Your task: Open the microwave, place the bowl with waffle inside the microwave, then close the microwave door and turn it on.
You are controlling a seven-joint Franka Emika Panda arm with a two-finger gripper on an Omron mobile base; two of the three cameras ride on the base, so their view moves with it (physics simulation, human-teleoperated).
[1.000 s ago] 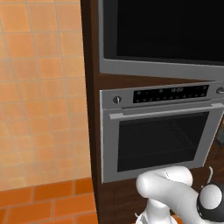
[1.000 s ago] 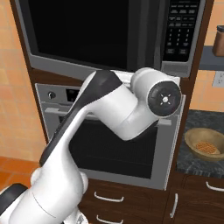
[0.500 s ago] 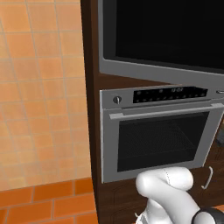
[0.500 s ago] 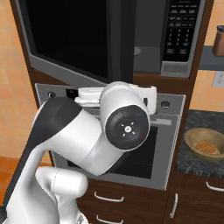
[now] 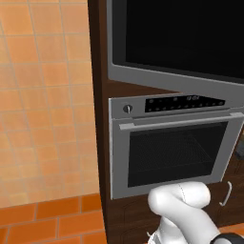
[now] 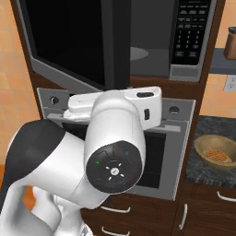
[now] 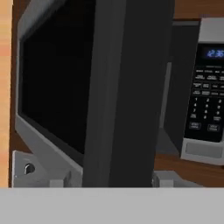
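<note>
The microwave stands open, with its grey cavity and round turntable showing. Its microwave door is swung out to the left; the black glass panel looms wide in the left base view. In the hand view the door stands edge-on at the middle, with the keypad to its right. The bowl with waffle sits on the dark counter at the right, apart from the arm. My arm's white wrist hangs before the oven, under the door's free edge. The fingers are hidden behind it.
A silver oven with knob and bar handle sits right under the microwave. Dark wood drawers lie below the counter. A brown jar stands on a shelf at the upper right. Orange tiled wall and floor lie to the left.
The microwave door has swung from nearly shut to wide open. The arm has pulled back toward the base, its elbow now large in the right base view.
</note>
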